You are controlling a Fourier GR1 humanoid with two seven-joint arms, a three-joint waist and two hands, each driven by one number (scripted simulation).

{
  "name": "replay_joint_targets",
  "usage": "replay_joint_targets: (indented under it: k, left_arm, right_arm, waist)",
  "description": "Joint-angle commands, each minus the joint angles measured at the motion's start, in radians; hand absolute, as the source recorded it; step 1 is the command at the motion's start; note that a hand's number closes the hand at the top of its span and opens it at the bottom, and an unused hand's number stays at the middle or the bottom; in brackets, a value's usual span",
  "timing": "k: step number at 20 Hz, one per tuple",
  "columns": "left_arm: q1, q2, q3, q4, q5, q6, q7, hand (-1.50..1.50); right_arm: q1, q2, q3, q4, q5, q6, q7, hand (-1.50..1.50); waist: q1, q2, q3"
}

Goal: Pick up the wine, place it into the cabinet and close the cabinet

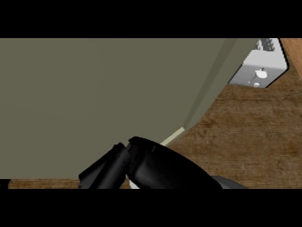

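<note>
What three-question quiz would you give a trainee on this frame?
1. True or false: a wine bottle is in view.
2. What fills most of the view? A) a grey-green cabinet panel B) a red tray C) a sink
3. Fill in: the white appliance sits at the view's upper ____, above the wooden counter.
Key: 1 false; 2 A; 3 right.
</note>
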Motion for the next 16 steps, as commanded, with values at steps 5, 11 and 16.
replay_joint_targets:
  k: [5, 11, 16]
  left_arm:
    - [0.002, -0.056, 0.016, 0.028, -0.054, -0.048, -0.007, 1.50]
    - [-0.029, -0.094, 0.037, 0.048, -0.083, -0.032, 0.022, 1.50]
    - [-0.071, -0.090, 0.083, 0.026, -0.044, -0.058, 0.080, 1.50]
  right_arm:
    - [-0.248, 0.007, -0.063, 0.260, -0.132, -0.112, -0.110, 1.50]
    - [-0.236, 0.007, -0.145, 0.389, -0.189, -0.075, -0.157, 1.50]
    - [-0.142, 0.007, -0.158, 0.489, -0.153, 0.041, -0.254, 1.50]
  waist:
    - [-0.003, 0.000, 0.000]
    - [-0.009, 0.001, 0.000]
    - [-0.016, 0.002, 0.001]
